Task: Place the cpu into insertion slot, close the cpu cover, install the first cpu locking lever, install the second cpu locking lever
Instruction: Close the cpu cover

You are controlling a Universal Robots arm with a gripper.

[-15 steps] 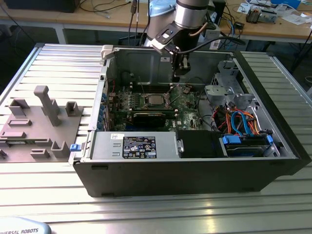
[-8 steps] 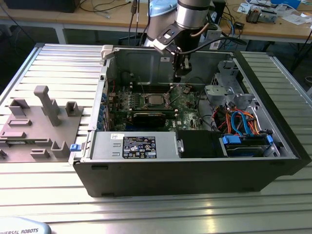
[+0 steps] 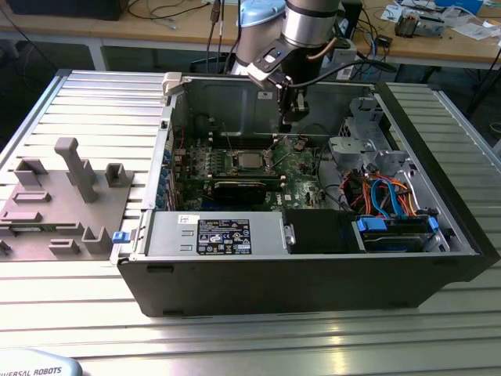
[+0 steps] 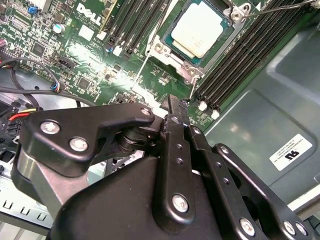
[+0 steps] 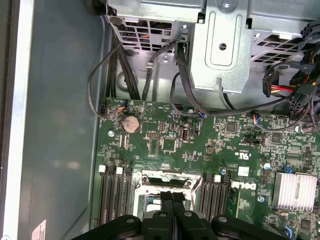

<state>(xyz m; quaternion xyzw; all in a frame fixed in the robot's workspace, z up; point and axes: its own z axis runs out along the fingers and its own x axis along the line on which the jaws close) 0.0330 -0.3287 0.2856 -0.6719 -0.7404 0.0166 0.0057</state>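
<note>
The cpu [image 3: 249, 160] lies flat in the insertion slot [image 3: 235, 162] on the green board, its silver top [image 4: 197, 29] facing up. The silvery cpu cover [image 4: 176, 56] frames it and looks laid down around the chip. One thin wire lever [image 4: 142, 70] stands up from one side of the socket and another [image 4: 280, 6] from the opposite side; neither is latched. My gripper [image 3: 286, 117] hangs above the board, a little toward the exterior view's right of the socket. Its fingertips [image 4: 170, 102] are shut with nothing between them. In the first wrist view the gripper [image 5: 172, 196] hides part of the socket.
The open computer case [image 3: 313, 274] holds a drive cage [image 3: 360, 133], loose cables [image 3: 383, 196] and a power supply [image 3: 215, 235]. Black memory slots [image 4: 235, 60] flank the socket. A finned heat sink [image 5: 295, 190] sits on the board. A grey fixture plate [image 3: 63, 196] lies at the exterior view's left.
</note>
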